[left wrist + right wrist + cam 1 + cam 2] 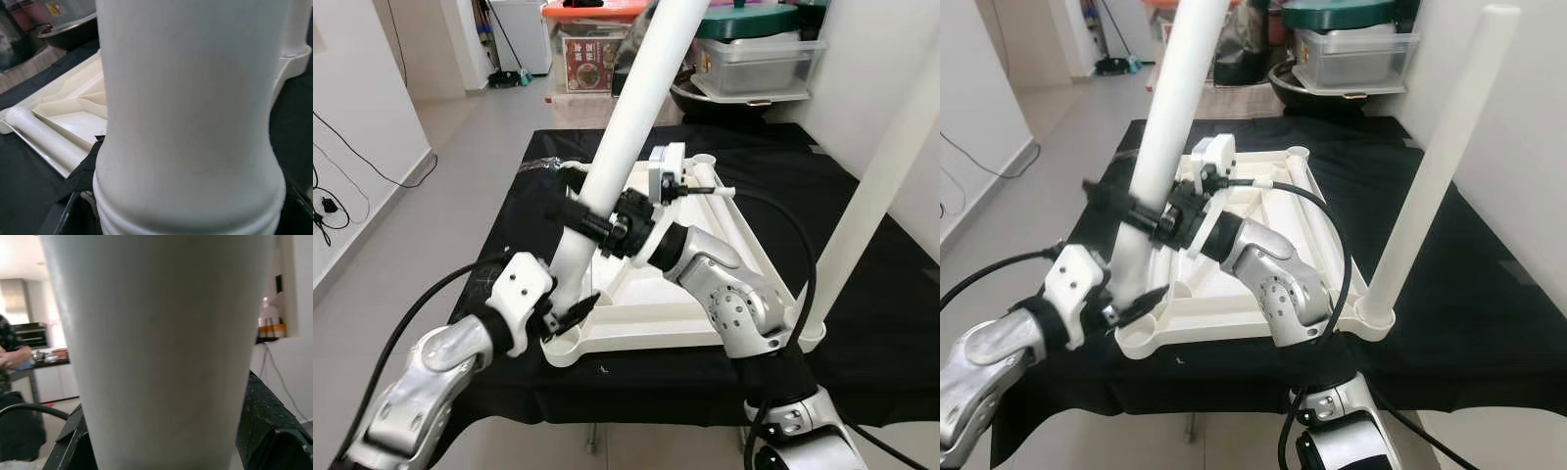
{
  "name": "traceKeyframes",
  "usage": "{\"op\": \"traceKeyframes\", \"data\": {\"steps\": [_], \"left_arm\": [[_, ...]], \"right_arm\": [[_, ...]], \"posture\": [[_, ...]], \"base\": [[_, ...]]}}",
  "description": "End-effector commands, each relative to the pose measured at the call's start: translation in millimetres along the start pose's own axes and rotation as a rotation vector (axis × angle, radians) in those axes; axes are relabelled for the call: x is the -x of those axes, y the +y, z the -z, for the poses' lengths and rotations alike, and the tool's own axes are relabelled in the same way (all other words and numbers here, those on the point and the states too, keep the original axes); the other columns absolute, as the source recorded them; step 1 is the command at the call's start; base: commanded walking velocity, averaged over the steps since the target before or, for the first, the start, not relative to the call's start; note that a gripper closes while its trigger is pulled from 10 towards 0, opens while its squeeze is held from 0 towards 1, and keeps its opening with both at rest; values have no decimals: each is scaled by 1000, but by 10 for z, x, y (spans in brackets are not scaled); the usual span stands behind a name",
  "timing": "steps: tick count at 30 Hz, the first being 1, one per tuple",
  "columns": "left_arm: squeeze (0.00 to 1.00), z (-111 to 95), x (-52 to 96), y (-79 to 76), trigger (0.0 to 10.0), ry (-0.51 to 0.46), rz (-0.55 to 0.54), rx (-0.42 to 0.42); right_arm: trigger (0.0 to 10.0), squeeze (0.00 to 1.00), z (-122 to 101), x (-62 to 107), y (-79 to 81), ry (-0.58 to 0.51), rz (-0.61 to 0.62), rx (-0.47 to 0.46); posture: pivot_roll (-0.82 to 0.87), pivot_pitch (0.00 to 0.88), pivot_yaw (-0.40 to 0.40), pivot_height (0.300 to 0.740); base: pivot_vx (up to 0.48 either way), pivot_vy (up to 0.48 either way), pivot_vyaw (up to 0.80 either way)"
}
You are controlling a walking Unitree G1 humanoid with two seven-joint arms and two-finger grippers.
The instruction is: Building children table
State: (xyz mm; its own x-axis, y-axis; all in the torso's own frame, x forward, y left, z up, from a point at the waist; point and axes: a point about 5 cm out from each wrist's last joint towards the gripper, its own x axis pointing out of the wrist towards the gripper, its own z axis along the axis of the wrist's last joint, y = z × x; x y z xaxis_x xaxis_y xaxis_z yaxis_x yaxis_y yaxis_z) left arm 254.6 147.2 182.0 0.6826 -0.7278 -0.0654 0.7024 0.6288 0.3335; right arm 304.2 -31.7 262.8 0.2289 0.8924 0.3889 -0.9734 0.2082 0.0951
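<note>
The tabletop (705, 294) lies upside down on a black cloth (891, 294), ribs up, and serves as the landmark. At its near left corner a white leg (626, 147) stands tilted, its threaded foot at the corner socket (570, 345). A second leg (1435, 186) already stands upright in the near right socket. A third leg (44, 134) lies loose inside the tabletop along its right side.

The left gripper (570, 311) is closed around the tilted leg just above the socket; its wrist view shows the leg's ridged end close up. The right gripper (592, 223) pinches the same leg higher up, its black fingers wrapped on both sides.

The step in hand appears to be seating this leg in the near left socket. It leans away from upright, so the next move likely calls for bringing it square to the tabletop, pressing the threads into the socket, then turning it while one gripper steadies it. Two legs would then remain.

Beyond the tabletop's far edge sit storage boxes (759, 59). A red-labelled box (592, 59) carries printing too small to read. In the right wrist view a person's arm (14, 357) shows by a counter.
</note>
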Motion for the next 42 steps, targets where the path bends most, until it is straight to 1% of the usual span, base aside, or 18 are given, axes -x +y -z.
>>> {"op": "traceKeyframes", "data": {"steps": [1, 4, 5, 6, 7, 8, 9, 10, 11, 12, 13, 25, 26, 34, 37, 39, 41, 42], "left_arm": [[0, 21, 18, -140, 10000, 23, 112, -13], [0, 51, 66, -142, 10000, 46, 120, -8], [0, 56, 85, -144, 10000, 56, 128, -3], [0, 57, 95, -144, 10000, 61, 133, -1], [0, 57, 95, -144, 10000, 61, 133, -1], [0, 66, 109, -144, 10000, 72, 142, 4], [0, 66, 109, -144, 10000, 72, 142, 4], [0, 78, 114, -145, 10000, 80, 149, 8], [0, 78, 114, -145, 10000, 80, 149, 8], [0, 84, 115, -150, 10000, 84, 157, 15], [0, 88, 109, -156, 10000, 86, 163, 19], [0, 76, 80, -142, 10000, 75, 174, -15], [1000, 66, 71, -112, 10000, 55, 146, -13], [1000, 4, 114, 81, 10000, -15, 8, 21], [1000, -26, 177, 139, 10000, -30, -33, 36], [1000, -64, 287, 164, 10000, -45, -90, 77], [1000, -64, 287, 164, 10000, -45, -90, 77], [1000, -56, 395, 168, 10000, -30, -142, 103]], "right_arm": [[10000, 0, -71, -37, 92, -26, -88, -14], [10000, 0, -86, 7, 122, -28, -142, -33], [9647, 0, -85, 23, 140, -25, -166, -41], [8510, 0, -80, 33, 155, -24, -182, -48], [8510, 0, -80, 33, 155, -24, -182, -48], [7647, 0, -75, 44, 177, -24, -206, -55], [7647, 0, -75, 44, 177, -24, -206, -55], [6980, 0, -73, 48, 197, -28, -224, -59], [6980, 0, -73, 48, 197, -28, -224, -59], [3804, 0, -75, 52, 210, -34, -241, -63], [0, 0, -75, 53, 221, -39, -252, -71], [0, 0, 16, 92, 265, -28, -259, -118], [0, 0, 17, 93, 262, -32, -250, -118], [0, 0, 1, 120, 184, -44, -172, -86], [0, 0, -26, 144, 90, -51, -99, -47], [0, 0, -71, 211, -53, -43, -15, 9], [0, 0, -71, 211, -53, -43, -15, 9], [0, 0, -109, 283, -183, -25, 53, 64]], "posture": [[115, 0, -5, 740], [116, 0, -5, 740], [116, 0, -7, 740], [116, 0, -7, 740], [116, 0, -7, 740], [115, 0, -6, 740], [115, 0, -6, 740], [113, 0, -5, 740], [113, 0, -5, 740], [109, 0, -2, 740], [107, 0, -2, 740], [102, 0, 0, 740], [101, 0, 0, 740], [100, 0, 2, 740], [103, 0, 1, 740], [113, 0, -5, 740], [113, 0, -5, 740], [121, 0, -12, 740]], "base": [[0, 0, 0], [0, 0, 0], [0, 0, 0], [0, 0, 0], [0, 0, 0], [0, 0, 0], [0, 0, 0], [0, 0, 0], [0, 0, 0], [0, 0, 0], [0, 0, 0], [0, 0, 0], [0, 0, 0], [0, 0, 0], [0, 0, 0], [0, 0, 0], [0, 0, 0], [0, 0, 0]]}}
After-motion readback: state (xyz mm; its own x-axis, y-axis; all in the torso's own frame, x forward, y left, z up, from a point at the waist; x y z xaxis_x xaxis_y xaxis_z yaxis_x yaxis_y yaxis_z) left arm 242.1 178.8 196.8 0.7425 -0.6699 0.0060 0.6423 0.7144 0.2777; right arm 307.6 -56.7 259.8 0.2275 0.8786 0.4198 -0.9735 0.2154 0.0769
